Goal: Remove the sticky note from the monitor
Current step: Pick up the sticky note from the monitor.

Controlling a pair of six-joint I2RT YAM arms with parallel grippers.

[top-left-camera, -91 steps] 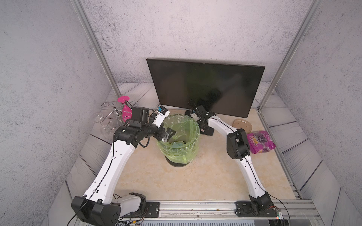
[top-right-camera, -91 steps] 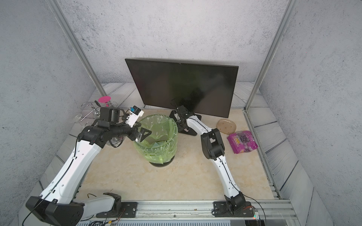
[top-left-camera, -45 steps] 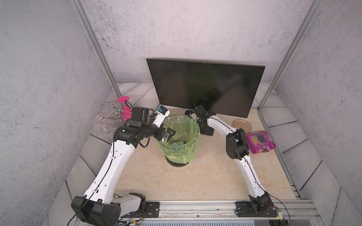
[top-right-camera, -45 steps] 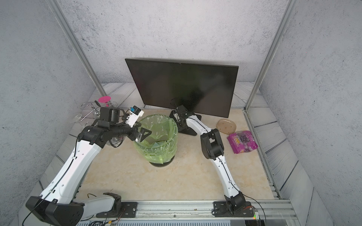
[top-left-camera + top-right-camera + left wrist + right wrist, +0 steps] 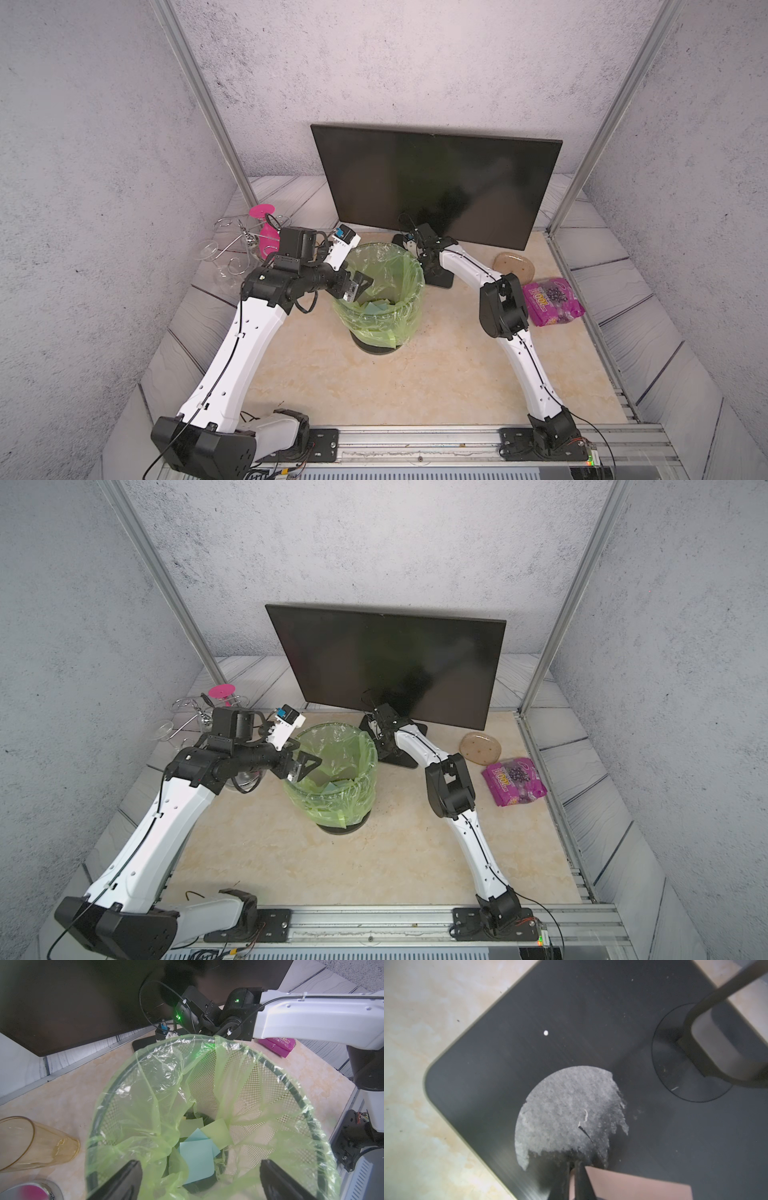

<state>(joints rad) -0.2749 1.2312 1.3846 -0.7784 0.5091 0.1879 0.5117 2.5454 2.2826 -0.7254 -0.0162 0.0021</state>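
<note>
Sticky note (image 5: 633,1186), pinkish, was apparently pinched by the right gripper (image 5: 574,1165) over the monitor (image 5: 571,1022) base; left gripper (image 5: 200,1178) gaped above the bin (image 5: 249,1088).

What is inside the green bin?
Blue notes and pale green notes lie at the bottom of the bin. The crumpled liner and the notes themselves cover the floor, so anything beneath them cannot be seen.

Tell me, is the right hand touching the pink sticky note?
Touching. The right wrist view shows the right hand shut on the pink sticky note, with pink paper pinched between its fingers.
</note>
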